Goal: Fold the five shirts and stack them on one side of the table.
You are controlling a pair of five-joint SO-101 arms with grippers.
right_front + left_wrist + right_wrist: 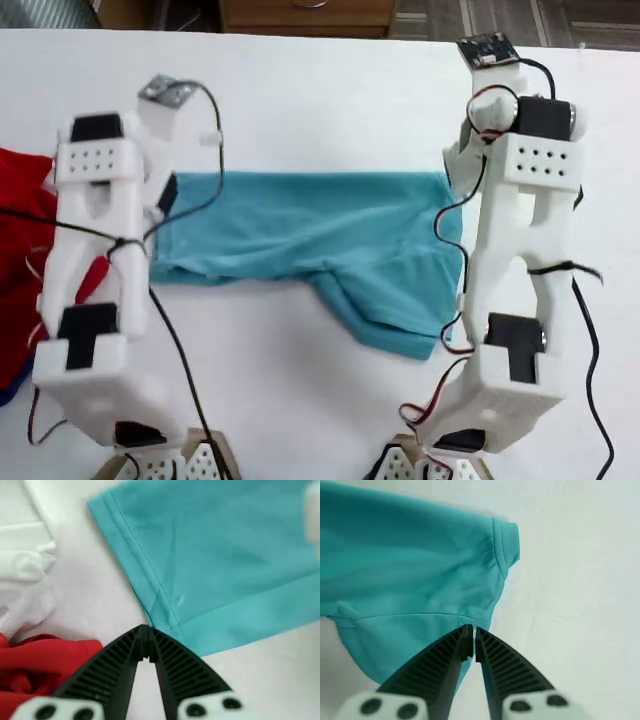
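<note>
A teal shirt (310, 235) lies flat across the middle of the table, folded into a long band, with one part hanging out toward the front right (390, 315). My left gripper (145, 631) is shut on the hem at the teal shirt's (225, 555) left end; in the high view it sits at that end (165, 195). My right gripper (471, 631) is nearly shut and empty above the edge of the teal shirt (405, 575) at its right end, seen from above by the corner (455, 200).
A red shirt (20, 260) lies bunched at the table's left edge, under the left arm, and shows beside the left fingers (40, 665). A crumpled white shirt (25, 555) lies close by. The bare white table (330, 100) stretches behind the teal shirt.
</note>
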